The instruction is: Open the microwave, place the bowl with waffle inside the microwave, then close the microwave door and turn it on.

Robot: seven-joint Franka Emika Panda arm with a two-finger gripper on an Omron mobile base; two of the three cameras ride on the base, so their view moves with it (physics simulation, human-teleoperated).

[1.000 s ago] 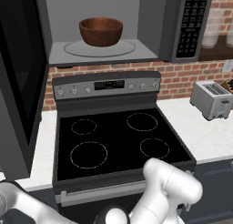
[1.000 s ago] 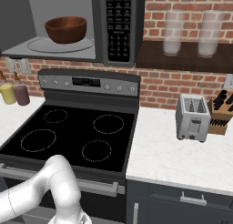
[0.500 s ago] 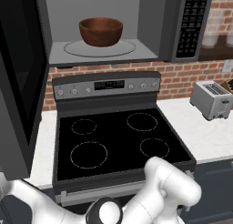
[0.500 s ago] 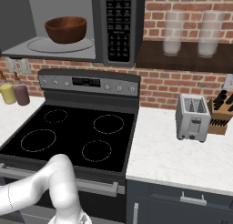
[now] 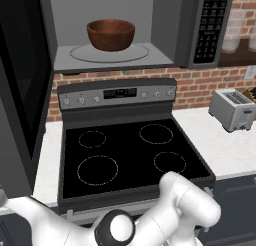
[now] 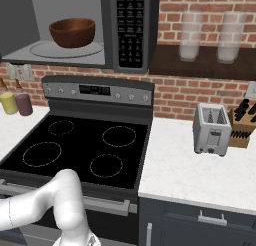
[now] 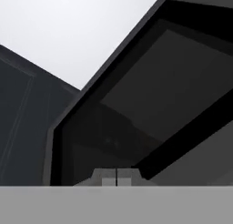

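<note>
Brick wall and black cooktop kitchen, same setup as a second back — nothing in the scene itself has budged, so what you're looking at is purely the arm moving. It's swung up and to the left in front of the stove (image 5: 130,155), with more of the white links and a dark joint now crowding the bottom of the left base view than a second ago. To me that means the placing step is done and you're lining up for the door.

The bowl (image 5: 111,35) sits inside the microwave (image 6: 80,30), on the round glass turntable (image 5: 109,53), roughly centered. It's a smooth reddish-brown bowl with a wood-like look and a rounded wall; you can't see the waffle over its rim from either base view. The cavity is flat light grey, the keypad strip (image 6: 130,25) glossy black.

The microwave door (image 5: 20,80) stands swung wide at left, a dark frame around black glass. In the hand view the gripper (image 7: 117,176) has its tips pressed together, holding nothing, pointed at what looks like that dark-framed window — probably your push target next.
</note>
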